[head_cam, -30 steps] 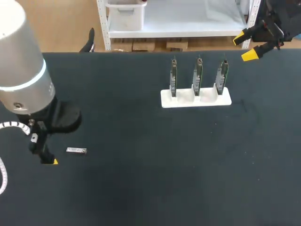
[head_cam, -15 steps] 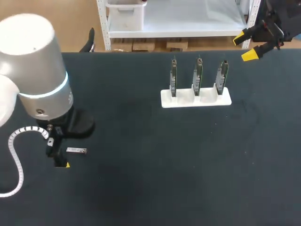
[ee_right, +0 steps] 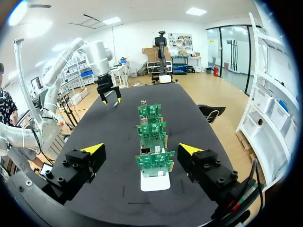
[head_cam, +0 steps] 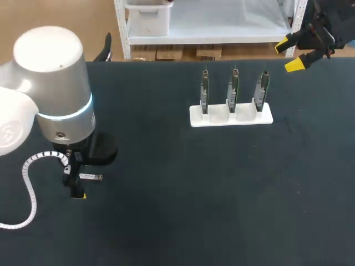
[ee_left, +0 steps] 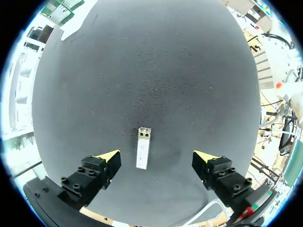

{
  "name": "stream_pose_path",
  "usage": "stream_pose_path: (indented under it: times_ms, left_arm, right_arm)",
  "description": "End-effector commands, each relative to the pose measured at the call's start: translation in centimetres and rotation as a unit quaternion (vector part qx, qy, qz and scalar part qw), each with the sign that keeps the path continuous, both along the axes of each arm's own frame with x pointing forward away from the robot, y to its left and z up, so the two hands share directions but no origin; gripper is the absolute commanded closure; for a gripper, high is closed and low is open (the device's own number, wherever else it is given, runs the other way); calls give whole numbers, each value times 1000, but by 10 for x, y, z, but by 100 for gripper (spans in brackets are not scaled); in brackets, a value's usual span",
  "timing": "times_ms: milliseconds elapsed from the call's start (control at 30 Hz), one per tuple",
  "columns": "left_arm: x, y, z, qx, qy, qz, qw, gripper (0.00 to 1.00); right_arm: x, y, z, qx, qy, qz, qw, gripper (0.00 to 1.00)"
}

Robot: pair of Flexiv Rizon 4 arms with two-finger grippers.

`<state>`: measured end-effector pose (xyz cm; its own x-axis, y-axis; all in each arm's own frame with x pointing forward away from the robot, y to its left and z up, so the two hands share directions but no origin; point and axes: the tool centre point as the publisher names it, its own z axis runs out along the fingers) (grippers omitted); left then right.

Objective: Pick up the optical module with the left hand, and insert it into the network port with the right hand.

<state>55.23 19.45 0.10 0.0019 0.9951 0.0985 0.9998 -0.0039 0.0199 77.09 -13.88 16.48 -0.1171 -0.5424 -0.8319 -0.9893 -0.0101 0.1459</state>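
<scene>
Landmark is the white stand (head_cam: 197,119); everything is placed off that. Nearest the camera, well apart from the stand on its near-left side, the optical module (head_cam: 90,177) lies flat on the dark table (head_cam: 194,210). The left gripper (ee_left: 157,157) hangs right over the module with its fingers spread wide and nothing gripped. In the left wrist view the module (ee_left: 143,148) sits in the gap between the two yellow tips, nearer one finger than the other and touching neither, with its long axis pointing away from the wrist. From overhead the left arm (head_cam: 55,94) covers most of that gripper, and only one yellow tip shows, just beside the module. Further back, the stand carries three green circuit boards (head_cam: 234,88) upright, one per slot, in a row and spaced apart. In the right wrist view the boards (ee_right: 155,164) line up one behind another, and a small silver cage (ee_right: 147,152) sits on the top edge of the closest one. Farthest out, past the stand's right end at the table's far edge, the right gripper (head_cam: 288,54) has its fingers apart and is empty, pointing down the row of boards.
</scene>
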Motion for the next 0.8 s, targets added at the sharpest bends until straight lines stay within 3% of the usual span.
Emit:
stream_pose_path:
  times_ms: [33,800]
  left_arm:
    - [4,3,-3,-2,2,4,1000,0]
    - [6,8,-12,-7,18,20,1000,0]
  right_arm:
    - [-2,0,0,0,-2,-2,1000,0]
    - [-2,0,0,0,-2,-2,1000,0]
